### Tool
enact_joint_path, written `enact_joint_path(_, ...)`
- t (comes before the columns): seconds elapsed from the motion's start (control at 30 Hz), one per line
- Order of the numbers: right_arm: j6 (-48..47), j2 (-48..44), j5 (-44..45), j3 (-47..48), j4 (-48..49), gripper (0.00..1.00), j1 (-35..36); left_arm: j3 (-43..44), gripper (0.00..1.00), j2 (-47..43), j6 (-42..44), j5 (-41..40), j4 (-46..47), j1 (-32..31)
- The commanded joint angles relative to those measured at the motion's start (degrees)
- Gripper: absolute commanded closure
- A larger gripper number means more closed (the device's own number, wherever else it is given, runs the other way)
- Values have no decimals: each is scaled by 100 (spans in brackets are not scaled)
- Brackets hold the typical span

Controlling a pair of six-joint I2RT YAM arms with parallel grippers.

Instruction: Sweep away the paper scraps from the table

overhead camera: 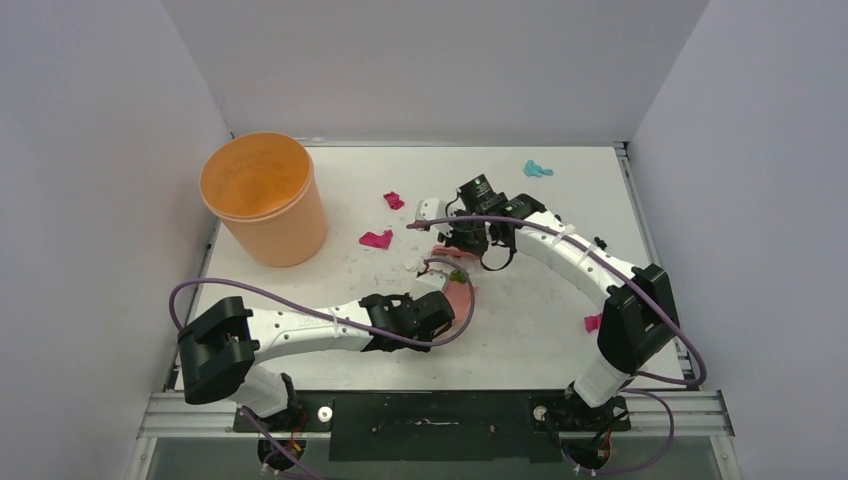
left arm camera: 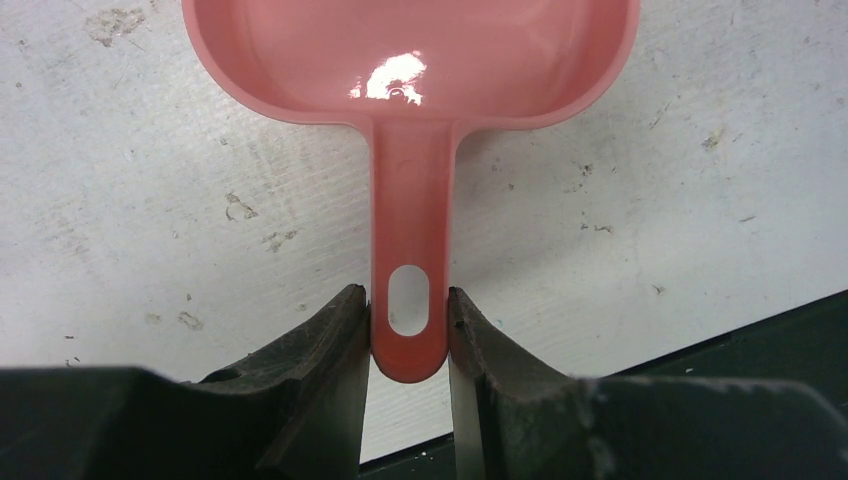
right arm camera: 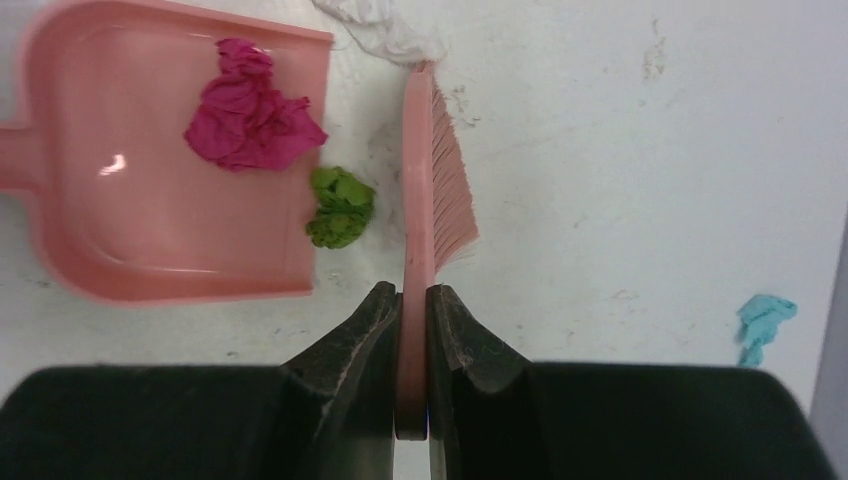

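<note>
- An orange bucket [overhead camera: 265, 195] stands upright at the far left corner of the white tabletop [overhead camera: 540, 330].
- Two magenta scraps [overhead camera: 376, 239] lie on the tabletop just right of the bucket, one a bit farther back than the other.
- The left tool [left arm camera: 410, 340] is pinched tight on the end of the handle of a pink dustpan [left arm camera: 410, 60], one finger on each side.
- The dustpan lies flat on the tabletop near the middle.
- A big magenta wad [right arm camera: 250, 120] sits inside the dustpan.
- A green wad [right arm camera: 340, 207] sits right at the dustpan's open edge, between the dustpan and the brush.
- The right tool [right arm camera: 412, 310] is squeezed shut on the handle of a pink brush [right arm camera: 425, 200].
- The brush is just beside the dustpan's open edge, and its bristles show on the side away from the dustpan.
- A white scrap [right arm camera: 385, 30] lies at the tip of the brush.
- A teal scrap [overhead camera: 537, 168] lies near the far edge of the tabletop, well apart from the dustpan.
- One more pink scrap [overhead camera: 593, 322] lies by the right arm, near the right edge.
</note>
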Motion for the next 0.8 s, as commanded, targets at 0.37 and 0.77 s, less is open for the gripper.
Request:
enact_joint_path(0.37,2168,-161,-2423,1369,-2431,95,-519,-372,100,-238,-386,-590,592,-365)
enact_joint_path(0.77,1560,232,-717,2836,-1708,95,-638,-822,100,-2031,-1195,-1032,-1016,-528)
